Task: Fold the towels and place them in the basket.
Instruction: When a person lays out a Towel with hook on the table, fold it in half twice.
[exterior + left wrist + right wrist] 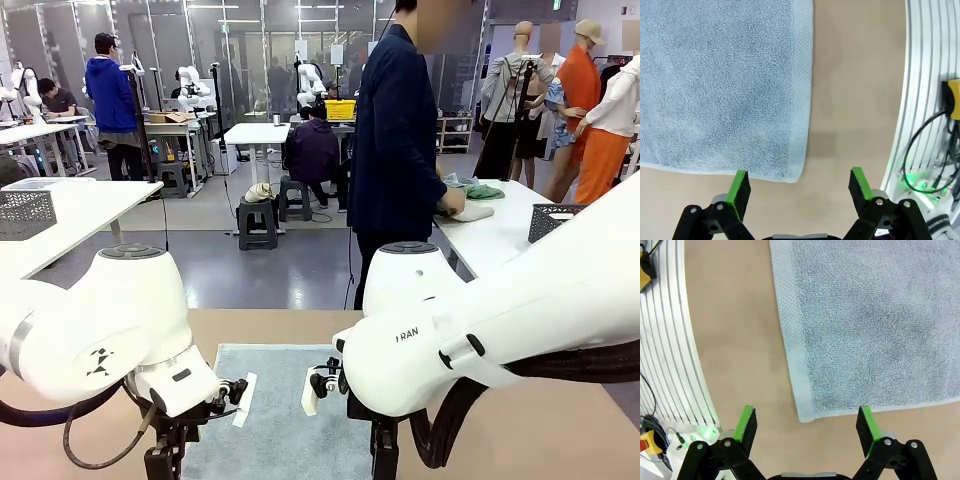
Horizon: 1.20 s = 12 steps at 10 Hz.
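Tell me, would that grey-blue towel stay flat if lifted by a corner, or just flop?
Probably flop: the grey-blue towel lies limp and flat against the table, with no stiffness showing. Likely light, and not slippery, given its fuzzy terry pile. Pushed, it would probably bunch up rather than slide whole.

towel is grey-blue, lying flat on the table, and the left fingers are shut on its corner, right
Not shut: the left wrist view shows the left fingers wide open at the corner of the towel, gripping nothing. The towel is grey-blue and lies flat on the table.
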Tool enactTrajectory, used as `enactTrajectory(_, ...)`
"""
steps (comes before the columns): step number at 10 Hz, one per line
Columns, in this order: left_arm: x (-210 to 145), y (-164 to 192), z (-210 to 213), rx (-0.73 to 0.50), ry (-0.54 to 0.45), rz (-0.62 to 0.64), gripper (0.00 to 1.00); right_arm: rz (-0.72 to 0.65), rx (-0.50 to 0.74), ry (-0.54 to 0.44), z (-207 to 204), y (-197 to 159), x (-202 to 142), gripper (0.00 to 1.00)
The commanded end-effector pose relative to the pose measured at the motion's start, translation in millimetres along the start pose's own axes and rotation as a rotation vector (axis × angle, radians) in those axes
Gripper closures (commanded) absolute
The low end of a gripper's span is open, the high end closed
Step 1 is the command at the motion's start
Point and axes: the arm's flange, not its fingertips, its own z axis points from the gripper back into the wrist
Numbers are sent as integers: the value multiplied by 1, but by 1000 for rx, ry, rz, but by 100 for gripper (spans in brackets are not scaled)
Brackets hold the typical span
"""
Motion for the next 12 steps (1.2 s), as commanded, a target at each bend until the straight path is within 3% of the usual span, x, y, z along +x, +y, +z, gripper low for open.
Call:
enactTrajectory(1,1,0,0,6,-1,-4,0,5,-3,5,0,0,0,0)
enactTrajectory(7,-12,-5,-9,-9,32,9,0,48,-27,72,-12,10,-5,0)
enactTrajectory(12,-10,-16,-28,32,43,-6,0,40,-45,48,-30,15,-5,0)
